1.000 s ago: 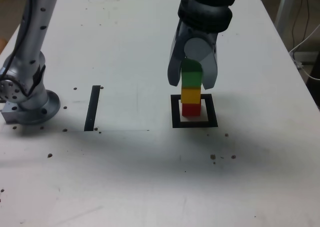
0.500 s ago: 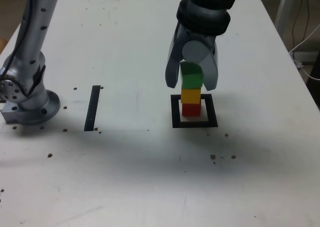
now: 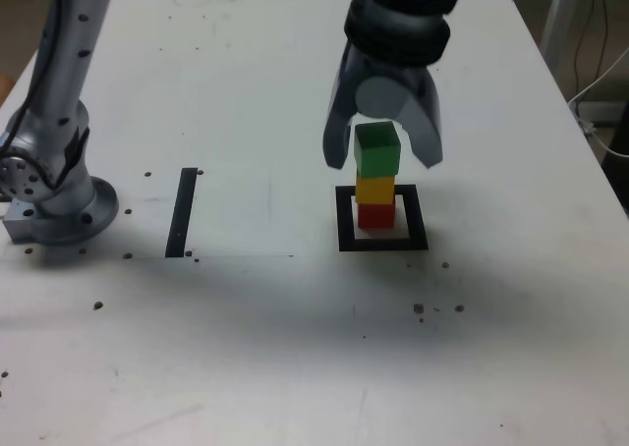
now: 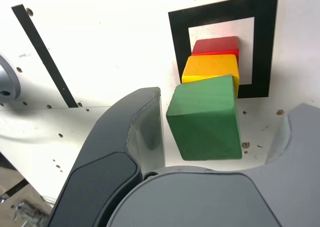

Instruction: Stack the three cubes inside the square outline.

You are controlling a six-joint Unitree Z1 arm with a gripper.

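Three cubes stand stacked inside the black square outline (image 3: 382, 242): the red cube (image 3: 374, 215) at the bottom, the yellow cube (image 3: 374, 189) on it, the green cube (image 3: 376, 151) on top, turned slightly askew. My gripper (image 3: 383, 159) hangs around the green cube with both fingers spread, open, a gap showing on each side. In the wrist view the green cube (image 4: 205, 118) sits between the fingers, touching neither, above the yellow cube (image 4: 210, 67), the red cube (image 4: 216, 44) and the square outline (image 4: 178, 39).
A straight black strip (image 3: 183, 211) lies on the white table at the exterior view's left. The arm's grey base (image 3: 54, 195) stands at the far left edge. Small dark specks dot the table (image 3: 295, 348). Cables hang beyond the table's right edge.
The gripper's fingers have spread apart and let go of the green cube, which now rests on the yellow one. The gripper has risen slightly.
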